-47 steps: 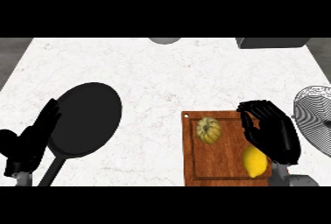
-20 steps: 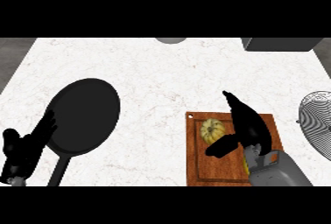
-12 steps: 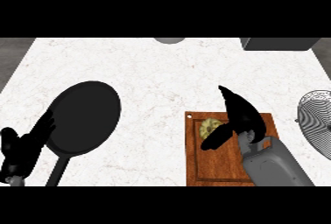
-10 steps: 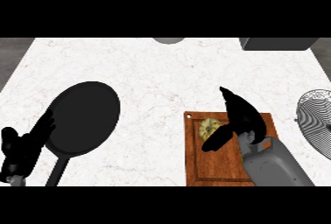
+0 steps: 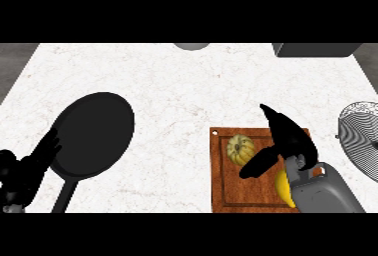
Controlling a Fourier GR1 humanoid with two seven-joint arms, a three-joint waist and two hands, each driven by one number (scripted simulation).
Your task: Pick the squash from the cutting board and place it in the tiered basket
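The squash (image 5: 240,148), round, ribbed and yellow-green, lies on the upper left part of the wooden cutting board (image 5: 227,192). My right hand (image 5: 284,137) hovers over the board just right of the squash, fingers straight and pointing up, thumb reaching down-left below the squash. It holds nothing. The tiered basket (image 5: 360,140), a dark wire mesh piece, stands at the right edge, right of the hand. My left hand (image 5: 23,170) rests open at the lower left, beside the pan's handle.
A black frying pan (image 5: 92,133) lies on the counter's left side, handle toward the lower edge. A yellow lemon-like fruit (image 5: 283,185) shows on the board under my right forearm. A grey box (image 5: 314,49) and a grey round object (image 5: 192,46) sit at the far edge.
My right hand has swung from the board's right side to over its middle, close beside the squash, thumb now spread under it. The left hand dropped slightly lower.
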